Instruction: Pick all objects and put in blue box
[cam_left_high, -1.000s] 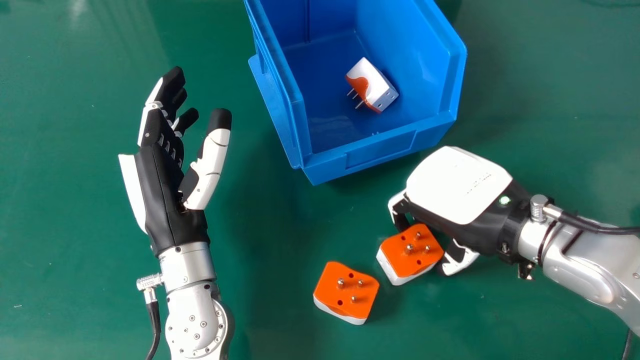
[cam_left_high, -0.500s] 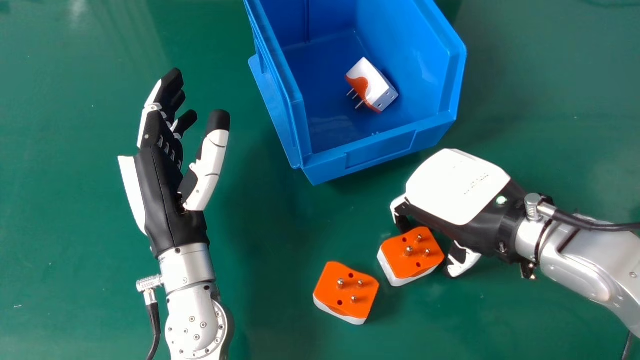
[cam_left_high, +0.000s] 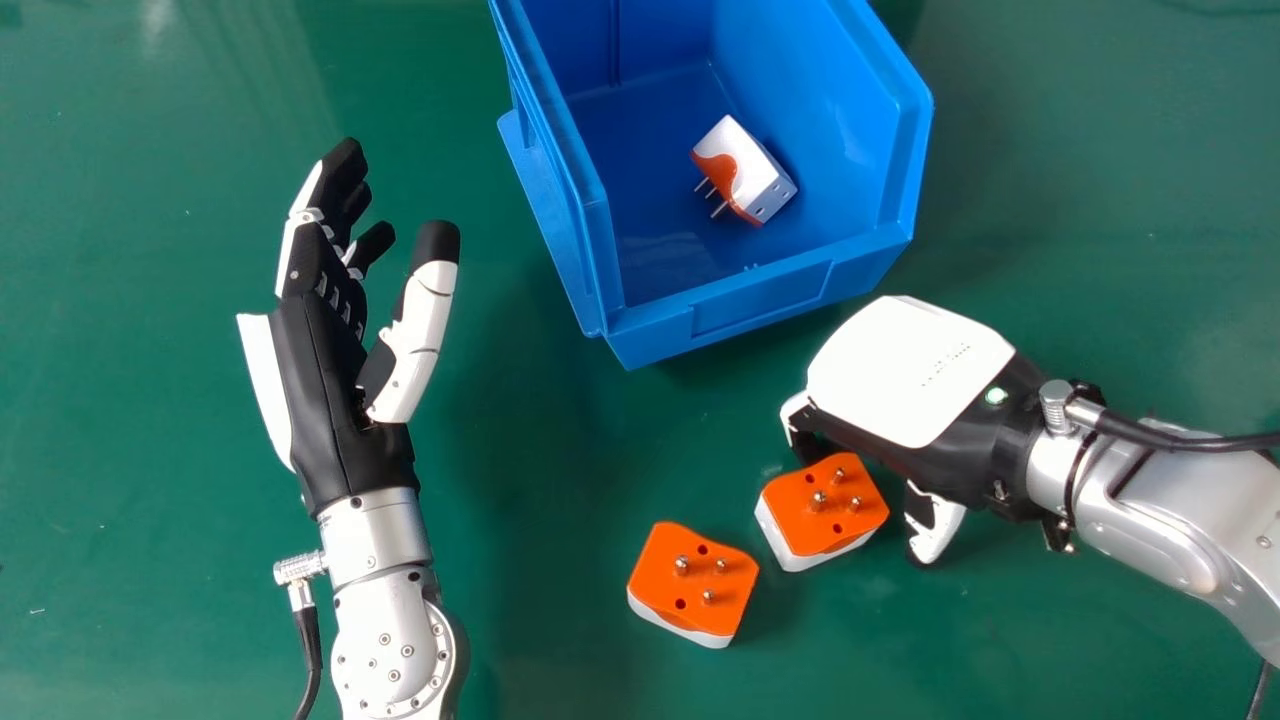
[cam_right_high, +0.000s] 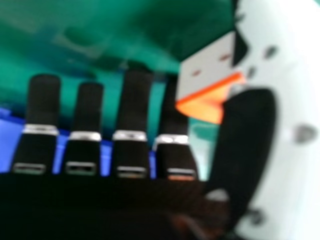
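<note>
Right hand (cam_left_high: 905, 375), released, has slim room between thumb and edge of nearest plug (cam_left_high: 825, 512).

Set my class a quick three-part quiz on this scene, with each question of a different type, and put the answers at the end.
1. True or false: the robot's left hand is open and empty.

2. Multiple choice: what lies inside the blue box?
a) nothing
b) one plug adapter
c) two plug adapters

3. Fill in the blank: the adapter nearer the right hand, the near adapter, and its neighbour, the far adapter, both rest on the green table with their metal ____ pointing up.

Key: 1 true; 2 b; 3 pins.
</note>
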